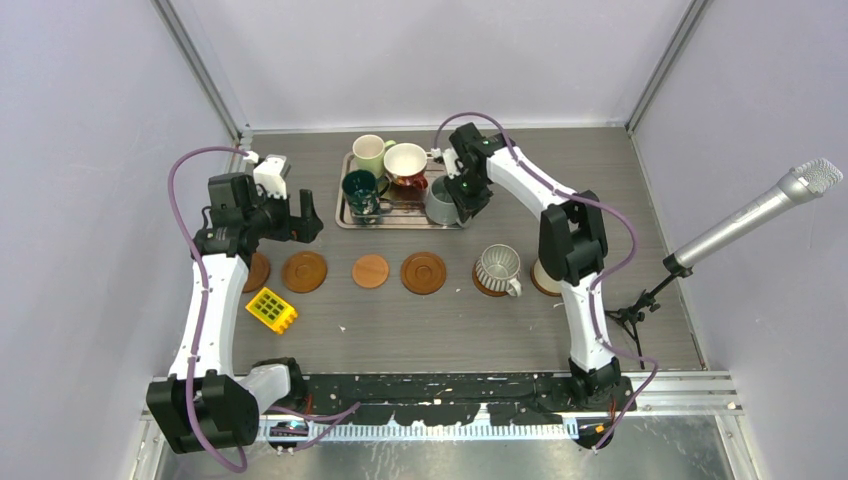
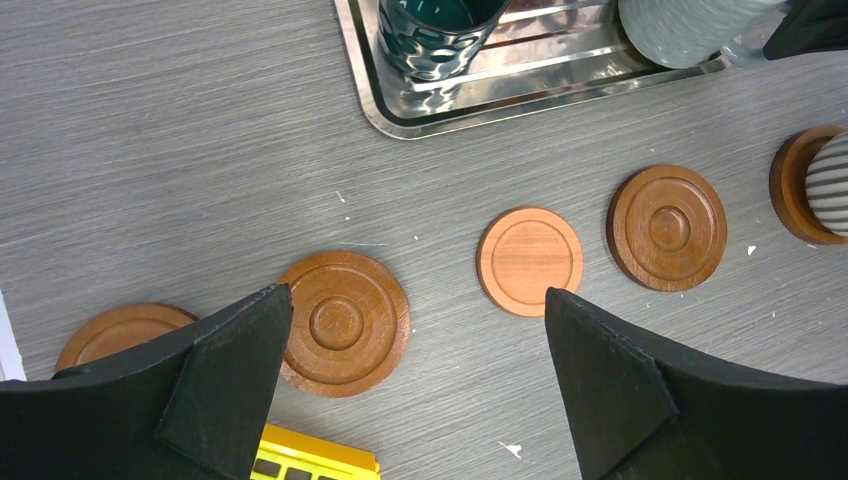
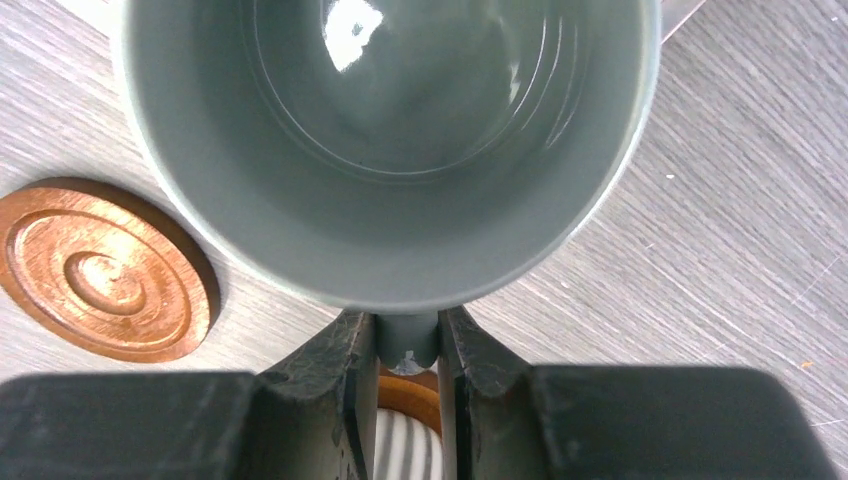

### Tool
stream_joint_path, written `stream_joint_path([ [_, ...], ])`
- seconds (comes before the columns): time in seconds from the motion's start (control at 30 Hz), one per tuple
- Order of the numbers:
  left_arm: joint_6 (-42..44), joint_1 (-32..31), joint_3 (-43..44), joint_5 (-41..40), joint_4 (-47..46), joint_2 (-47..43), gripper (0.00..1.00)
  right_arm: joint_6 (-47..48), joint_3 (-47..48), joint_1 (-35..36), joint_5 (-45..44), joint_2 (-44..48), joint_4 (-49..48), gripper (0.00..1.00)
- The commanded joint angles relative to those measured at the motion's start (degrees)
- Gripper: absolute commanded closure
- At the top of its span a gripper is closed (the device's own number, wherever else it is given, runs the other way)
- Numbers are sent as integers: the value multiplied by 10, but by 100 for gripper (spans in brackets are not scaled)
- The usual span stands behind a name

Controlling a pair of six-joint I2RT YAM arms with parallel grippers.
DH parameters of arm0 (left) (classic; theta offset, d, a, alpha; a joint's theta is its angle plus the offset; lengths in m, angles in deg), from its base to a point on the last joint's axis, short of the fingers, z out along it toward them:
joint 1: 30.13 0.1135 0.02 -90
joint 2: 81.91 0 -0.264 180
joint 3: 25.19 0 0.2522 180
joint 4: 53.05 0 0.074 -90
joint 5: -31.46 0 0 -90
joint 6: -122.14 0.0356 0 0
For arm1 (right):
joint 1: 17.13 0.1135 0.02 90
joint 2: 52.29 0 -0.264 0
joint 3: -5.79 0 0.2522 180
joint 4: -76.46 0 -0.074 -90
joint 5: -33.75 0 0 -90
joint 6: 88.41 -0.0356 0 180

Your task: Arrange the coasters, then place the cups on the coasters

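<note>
Currently the right gripper (image 3: 408, 345) is clamped on the handle of the grey-blue ceramic mug (image 3: 390, 150), one black finger pressed against each side of the handle. That mug is at the near right corner of the rectangular silver metal tray (image 2: 540, 75). I cannot tell whether its base rests on the tray or hangs just above it. Three more mugs stand in the tray: a pale green mug (image 1: 370, 153) at the far side, a white mug with a red outside (image 1: 406, 162) just beside it, and a dark green dimpled mug (image 1: 360, 190) at the near left.

The left gripper (image 2: 417, 298) hovers with its jaws wide apart, holding nothing, above the left part of a row of round brown wooden coasters (image 1: 423, 272) on the grey table (image 1: 450, 330). From left to right the row has a first ringed coaster (image 1: 260, 272) partly under the left arm, a second ringed coaster (image 2: 345, 322), a plainer, lighter coaster (image 2: 530, 261) and a third ringed coaster (image 2: 668, 228). Next comes a fifth coaster (image 2: 783, 190) bearing a grey-white ribbed mug (image 1: 497, 268). The last coaster (image 1: 543, 290) carries a cream mug (image 1: 541, 272), mostly hidden behind the right arm. A small yellow grid block (image 1: 271, 310) lies near the row's left end, on the near side.
</note>
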Motion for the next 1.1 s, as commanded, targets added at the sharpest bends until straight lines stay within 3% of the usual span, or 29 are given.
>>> stream_joint_path([
  [0.0, 1, -1, 4, 3, -21, -15, 0, -20, -13, 4, 34, 90, -51, 100],
  [0.4, 0, -1, 3, 0, -21, -14, 0, -31, -61, 21, 53, 155, -82, 100],
  [1.07, 1, -1, 10, -24, -8, 0, 0, -96, -325, 110, 68, 360, -276, 100],
])
